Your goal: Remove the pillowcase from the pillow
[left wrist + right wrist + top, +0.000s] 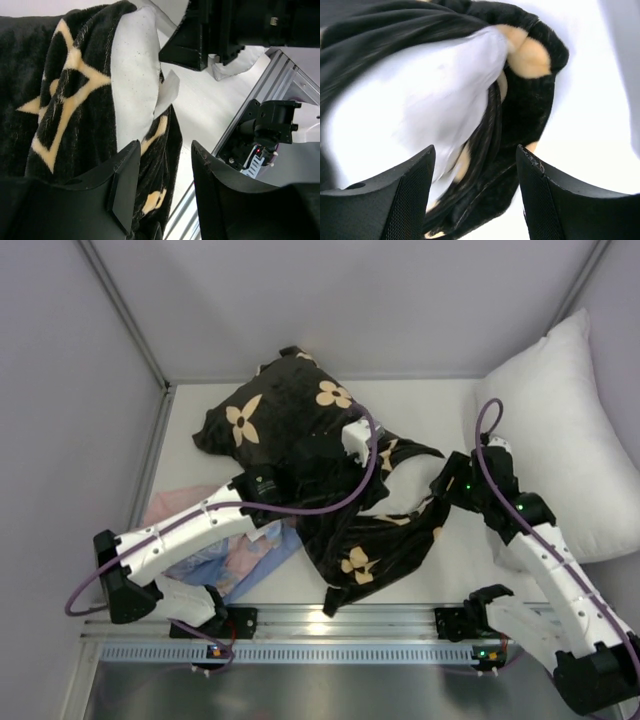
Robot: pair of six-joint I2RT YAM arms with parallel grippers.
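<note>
over the pillowcase [270, 415], left hand [165, 150] and right hand [475, 152] both agape; cloths [230, 555] left, spare pillow [560, 430] right

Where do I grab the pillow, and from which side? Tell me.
Grip the bare white bulge of the pillow that pokes out of the pillowcase mouth, coming in from the open end. Only there is the pillow uncovered, and the soft rounded bulge looks easy to pinch.

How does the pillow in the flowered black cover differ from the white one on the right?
The covered pillow is mostly wrapped in the black pillowcase, only a white patch showing; the spare pillow is fully bare. The covered pillow lies in the middle of the table; the spare pillow sits off at the right edge. Both are white.
</note>
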